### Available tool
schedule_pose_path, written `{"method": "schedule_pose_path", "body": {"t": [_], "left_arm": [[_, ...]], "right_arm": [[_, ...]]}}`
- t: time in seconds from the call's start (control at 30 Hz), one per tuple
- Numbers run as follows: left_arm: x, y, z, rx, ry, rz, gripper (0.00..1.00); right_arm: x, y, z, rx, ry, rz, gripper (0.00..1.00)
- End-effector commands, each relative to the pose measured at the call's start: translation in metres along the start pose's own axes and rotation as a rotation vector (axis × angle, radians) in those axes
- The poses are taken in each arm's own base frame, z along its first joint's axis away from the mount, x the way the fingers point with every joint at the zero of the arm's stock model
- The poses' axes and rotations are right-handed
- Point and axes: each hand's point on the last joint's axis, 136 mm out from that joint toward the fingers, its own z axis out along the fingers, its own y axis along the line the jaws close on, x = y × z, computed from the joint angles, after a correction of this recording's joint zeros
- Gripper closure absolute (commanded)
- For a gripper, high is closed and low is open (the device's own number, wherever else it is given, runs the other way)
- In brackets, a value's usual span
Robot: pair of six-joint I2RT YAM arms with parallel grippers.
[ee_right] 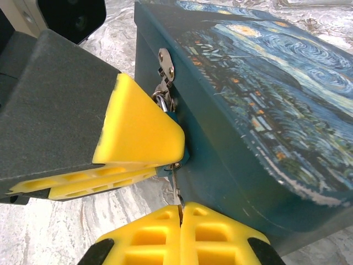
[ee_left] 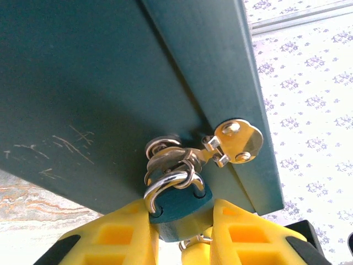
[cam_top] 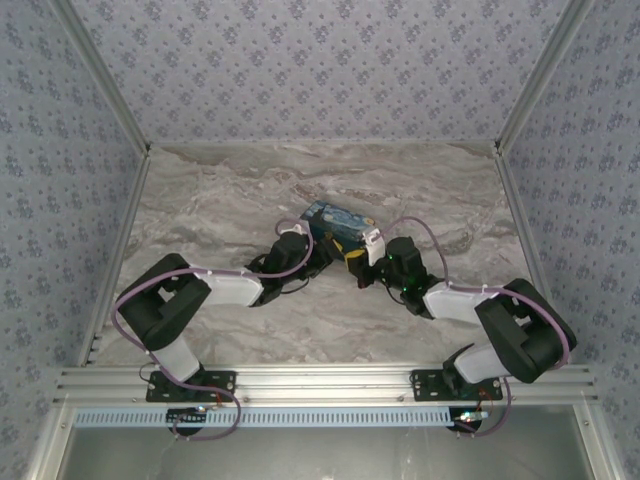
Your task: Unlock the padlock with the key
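Both arms bend inward to the painted box (cam_top: 335,218). The padlock (ee_left: 181,205) hangs at its front hasp (ee_left: 234,141) — the left gripper (ee_left: 179,227) clamps its body. Just beneath, the right gripper (ee_right: 181,218), closed, pinches the key (ee_right: 175,185) — shaft reaching up to the padlock.

L tool (ee_left: 181,215) + R tool (ee_right: 181,208) clamped
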Motion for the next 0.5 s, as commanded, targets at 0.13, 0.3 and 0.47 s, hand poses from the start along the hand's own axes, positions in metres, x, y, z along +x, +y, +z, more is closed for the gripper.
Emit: {"method": "schedule_pose_path", "body": {"t": [0.13,0.3,0.47], "left_arm": [[0.053,-0.055,-0.011,0.182,0.238,0.063,0.75],[0.054,-0.053,-0.01,0.19,0.236,0.067,0.75],[0.054,-0.054,-0.012,0.2,0.236,0.079,0.75]], "right_arm": [[-0.07,0.036,-0.005,-0.189,-0.184,-0.051,1.0],[-0.072,0.042,-0.008,-0.244,-0.173,0.007,1.0],[-0.071,0.042,-0.009,-0.274,-0.16,0.054,1.0]]}}
